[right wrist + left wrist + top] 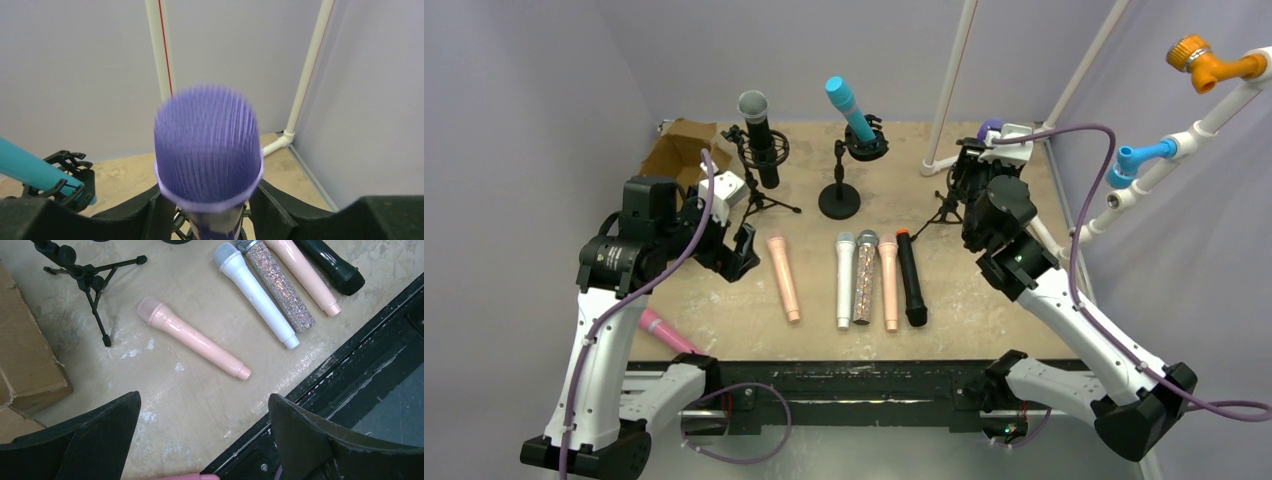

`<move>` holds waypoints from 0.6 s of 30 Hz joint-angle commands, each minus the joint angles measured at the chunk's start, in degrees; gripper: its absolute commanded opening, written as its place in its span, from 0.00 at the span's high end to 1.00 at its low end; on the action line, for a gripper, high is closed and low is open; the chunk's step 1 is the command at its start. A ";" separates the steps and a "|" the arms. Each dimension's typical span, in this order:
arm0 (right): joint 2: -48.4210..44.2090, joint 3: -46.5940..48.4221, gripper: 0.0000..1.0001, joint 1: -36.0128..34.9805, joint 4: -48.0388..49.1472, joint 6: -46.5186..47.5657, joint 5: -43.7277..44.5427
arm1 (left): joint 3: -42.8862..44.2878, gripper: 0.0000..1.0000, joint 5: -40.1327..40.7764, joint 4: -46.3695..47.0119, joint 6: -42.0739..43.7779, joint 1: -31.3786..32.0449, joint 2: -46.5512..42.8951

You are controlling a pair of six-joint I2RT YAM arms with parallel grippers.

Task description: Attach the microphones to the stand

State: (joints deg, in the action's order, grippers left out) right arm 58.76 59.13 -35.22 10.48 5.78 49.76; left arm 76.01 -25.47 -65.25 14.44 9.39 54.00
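At 9 o'clock on the counter (724, 310) we find the left claw (204, 397) open and empty, near a lone peach microphone (192, 337). Four microphones (845, 280) lie side by side at 6 o'clock. At 12 o'clock, the black microphone (757, 135) and teal microphone (849, 108) sit in stands (840, 198). At 2 o'clock, the right claw (210, 200) grips the upright purple microphone (207, 145).

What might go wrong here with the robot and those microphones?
1. The right gripper grips the purple microphone by a small tripod stand; a push off-centre might tip that light stand.
2. The pink microphone lies at the table's near edge beside the left arm; a sweep of the arm could knock it off.
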 commanded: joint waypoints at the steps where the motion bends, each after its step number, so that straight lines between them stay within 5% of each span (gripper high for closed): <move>1: -1.14 3.63 0.33 0.24 -5.37 -6.74 -3.76 | -0.24 0.00 1.80 1.49 -1.28 -0.31 -0.04; 6: -4.14 6.10 0.02 0.17 -15.89 -12.23 -7.61 | -0.78 0.00 3.39 2.23 -2.08 -0.61 -0.03; 12: -13.00 -0.05 0.01 0.22 -22.27 -18.71 -15.23 | -4.55 0.00 3.84 5.05 -2.64 -3.09 -1.07; 18: -20.20 -11.31 0.01 0.23 -28.76 -30.49 -13.63 | -14.50 0.00 3.65 13.97 -2.87 -9.11 -3.70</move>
State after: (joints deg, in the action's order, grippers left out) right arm 40.47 53.87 -35.18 -11.53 -15.33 36.40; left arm 67.16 -22.24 -59.59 12.67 3.84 52.47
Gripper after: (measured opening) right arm 0.987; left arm 0.998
